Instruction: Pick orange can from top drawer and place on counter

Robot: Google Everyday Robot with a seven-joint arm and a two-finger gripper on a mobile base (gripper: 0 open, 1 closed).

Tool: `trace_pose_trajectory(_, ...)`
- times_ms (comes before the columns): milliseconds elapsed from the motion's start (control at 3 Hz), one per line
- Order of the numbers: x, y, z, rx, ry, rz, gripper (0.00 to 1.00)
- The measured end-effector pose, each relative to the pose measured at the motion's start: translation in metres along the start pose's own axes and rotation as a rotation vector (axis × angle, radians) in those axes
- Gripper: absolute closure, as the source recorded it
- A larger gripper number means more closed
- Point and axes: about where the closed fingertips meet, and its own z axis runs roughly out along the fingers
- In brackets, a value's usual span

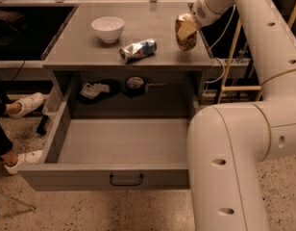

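The orange can (185,38) is brown-orange with pale markings. My gripper (190,24) is shut on it from the upper right and holds it upright, tilted slightly, at the right side of the grey counter (85,49). I cannot tell whether its base touches the surface. The top drawer (71,177) is pulled fully open below the counter, with its dark handle (125,179) at the front centre. Its front part holds nothing.
A crushed silver-and-blue can (138,49) lies on the counter left of the held can. A white bowl (107,29) stands further back left. Dark items (135,84) lie at the drawer's back. My white arm (229,158) fills the right side. A person's shoes (24,105) are at left.
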Motion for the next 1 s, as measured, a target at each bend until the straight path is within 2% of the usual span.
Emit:
trace_pose_trajectory(333, 0.0203, 0.0101, 0.0186, -0.070, 0.042, 0.031, 1.00)
trace_pose_trajectory(667, 0.0182, 0.0096, 0.0158, -0.070, 0.042, 0.031, 0.81)
trace_pose_trajectory(1000, 0.0185, 0.0110, 0.0154, -0.070, 0.042, 0.030, 0.58)
